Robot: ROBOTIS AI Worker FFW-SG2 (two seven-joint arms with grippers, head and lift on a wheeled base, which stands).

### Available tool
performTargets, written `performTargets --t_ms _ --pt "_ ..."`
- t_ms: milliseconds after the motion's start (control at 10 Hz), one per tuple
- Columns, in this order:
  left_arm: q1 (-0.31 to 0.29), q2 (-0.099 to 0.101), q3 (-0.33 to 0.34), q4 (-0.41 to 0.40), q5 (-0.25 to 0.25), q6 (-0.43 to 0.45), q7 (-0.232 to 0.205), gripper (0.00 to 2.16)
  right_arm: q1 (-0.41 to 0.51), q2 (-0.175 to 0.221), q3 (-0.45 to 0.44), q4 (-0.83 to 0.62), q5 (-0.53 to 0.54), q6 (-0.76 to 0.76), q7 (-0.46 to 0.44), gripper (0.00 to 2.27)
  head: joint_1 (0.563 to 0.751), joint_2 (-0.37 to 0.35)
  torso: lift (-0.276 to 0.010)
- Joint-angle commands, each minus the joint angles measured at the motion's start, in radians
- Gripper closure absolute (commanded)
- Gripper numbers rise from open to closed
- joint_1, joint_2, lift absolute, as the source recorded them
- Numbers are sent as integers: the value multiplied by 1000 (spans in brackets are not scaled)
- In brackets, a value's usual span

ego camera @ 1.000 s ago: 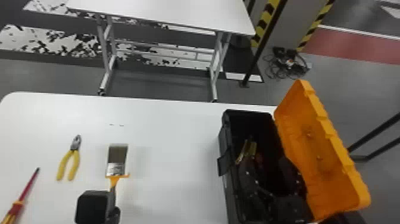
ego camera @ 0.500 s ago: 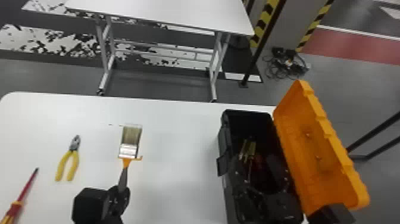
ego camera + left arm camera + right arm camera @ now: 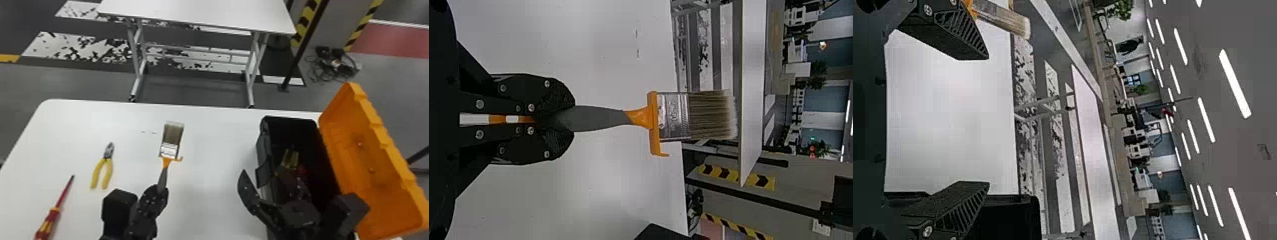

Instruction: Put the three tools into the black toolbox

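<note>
Clutching the paintbrush [image 3: 711, 115] by its handle [image 3: 599, 118] over the table [image 3: 210, 143], the left gripper [image 3: 573, 118] could bump the right gripper [image 3: 988, 120], parted and empty at the black toolbox [image 3: 264, 143], if both crowd in, twisting the paintbrush. The head view catches pliers [image 3: 108, 155] and screwdriver [image 3: 52, 218] lying on the table; the left wrist view details pads [image 3: 558, 95] clamping the handle.

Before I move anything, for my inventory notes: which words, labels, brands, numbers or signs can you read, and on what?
Paintbrush, metal band: marks too small to read.
White table: two short dark marks, no readable letters.
Yellow-and-black striped tape: no readable words.
Readable text: none.
</note>
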Motion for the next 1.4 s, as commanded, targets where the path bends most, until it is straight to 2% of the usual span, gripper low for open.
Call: performTargets --t_ms 0,200,400,500,900,1300 --pt "0 8 -16 0 -9 0 -12 2061 -18 -2 1 -36 0 93 11 103 695 -102 -51" --pt "0 25 -56 2 -20 0 -19 2061 -44 -2 -5 -85 -11 247 58 103 695 -96 -51" --pt "0 27 -99 -1 -48 0 -20 2061 -101 -2 4 -120 -14 443 98 103 695 -96 -51" --pt "-3 27 -125 -3 -65 0 -15 2061 -118 -2 13 -122 -14 489 113 103 695 -95 -51" --pt "-5 28 -197 -14 -94 3 -6 2061 -173 10 66 -125 -12 541 135 103 695 -102 -51" --pt "-6 39 -233 -23 -100 6 0 2061 -216 26 78 -111 -12 578 156 103 695 -112 -51"
